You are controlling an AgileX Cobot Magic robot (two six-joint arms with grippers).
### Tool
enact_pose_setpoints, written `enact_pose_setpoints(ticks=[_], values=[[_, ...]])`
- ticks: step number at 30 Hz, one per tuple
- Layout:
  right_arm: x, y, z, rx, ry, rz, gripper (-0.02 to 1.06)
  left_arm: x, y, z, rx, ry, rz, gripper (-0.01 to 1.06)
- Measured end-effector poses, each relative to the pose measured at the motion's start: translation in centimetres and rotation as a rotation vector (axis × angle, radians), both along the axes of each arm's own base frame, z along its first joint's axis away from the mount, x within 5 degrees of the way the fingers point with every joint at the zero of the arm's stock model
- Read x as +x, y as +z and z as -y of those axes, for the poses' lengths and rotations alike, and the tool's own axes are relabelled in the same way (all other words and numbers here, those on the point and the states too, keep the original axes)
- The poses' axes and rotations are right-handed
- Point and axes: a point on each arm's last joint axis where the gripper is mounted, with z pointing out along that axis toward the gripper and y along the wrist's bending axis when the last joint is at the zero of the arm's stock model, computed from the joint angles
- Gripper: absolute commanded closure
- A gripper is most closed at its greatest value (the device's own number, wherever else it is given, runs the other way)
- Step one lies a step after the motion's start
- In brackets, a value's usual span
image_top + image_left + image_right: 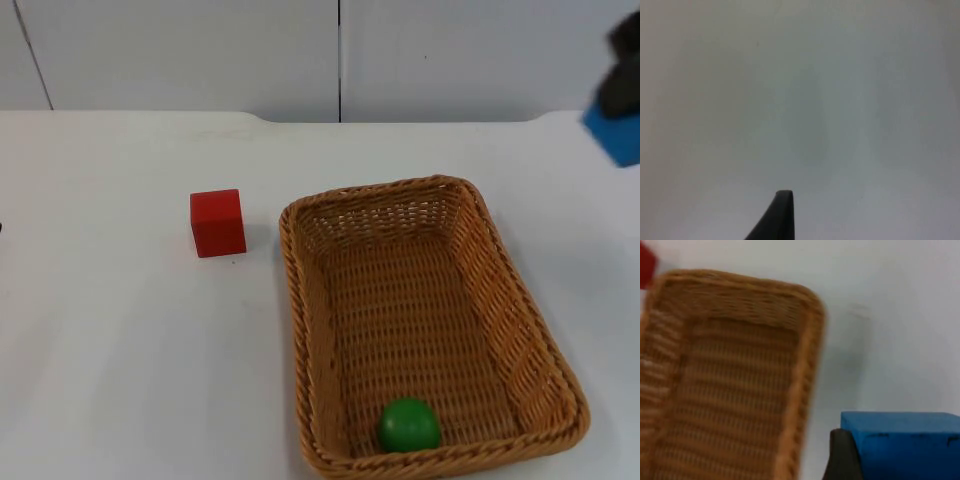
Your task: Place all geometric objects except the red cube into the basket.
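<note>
A red cube (218,222) sits on the white table left of the wicker basket (300,300). A green ball (408,425) lies inside the basket by its near wall. At the far right edge of the table my right gripper (622,95) is shut on a blue block (615,135). The right wrist view has the blue block (905,445) against one black fingertip (841,456), with the basket's corner (810,305) beside it and the red cube (646,265) beyond. My left gripper (782,215) waits over bare table.
The grey partition wall (340,55) closes the table at the back. Open white table top (120,350) lies left of and in front of the red cube.
</note>
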Motion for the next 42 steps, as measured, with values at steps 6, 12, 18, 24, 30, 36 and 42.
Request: enact_pose_setpoints(ticks=[6,12,18,24,30,36,42], values=[[2.0,-1.9,-7.7,-0.034,0.177,-0.026,1.05,0.0,0.0,0.0,0.000,0.000,0.000,0.00],[3.6,-5.2,-12.0,-0.065,0.249,-0.058,1.05,0.0,0.0,0.0,0.000,0.000,0.000,0.00],[5.0,-9.0,-13.3,-0.068,0.257,-0.063,1.05,0.0,0.0,0.0,0.000,0.000,0.000,0.00],[5.4,-12.8,-13.6,-0.105,0.258,-0.128,0.96,0.0,0.0,0.0,0.000,0.000,0.000,0.00],[5.5,-14.5,-13.6,-0.125,0.259,-0.164,0.57,0.0,0.0,0.0,0.000,0.000,0.000,0.00],[5.4,-14.5,-13.7,-0.118,0.252,-0.173,0.22,0.0,0.0,0.0,0.000,0.000,0.000,0.00],[5.0,-10.7,-13.4,-0.082,0.249,-0.120,0.20,0.0,0.0,0.0,0.000,0.000,0.000,0.00]])
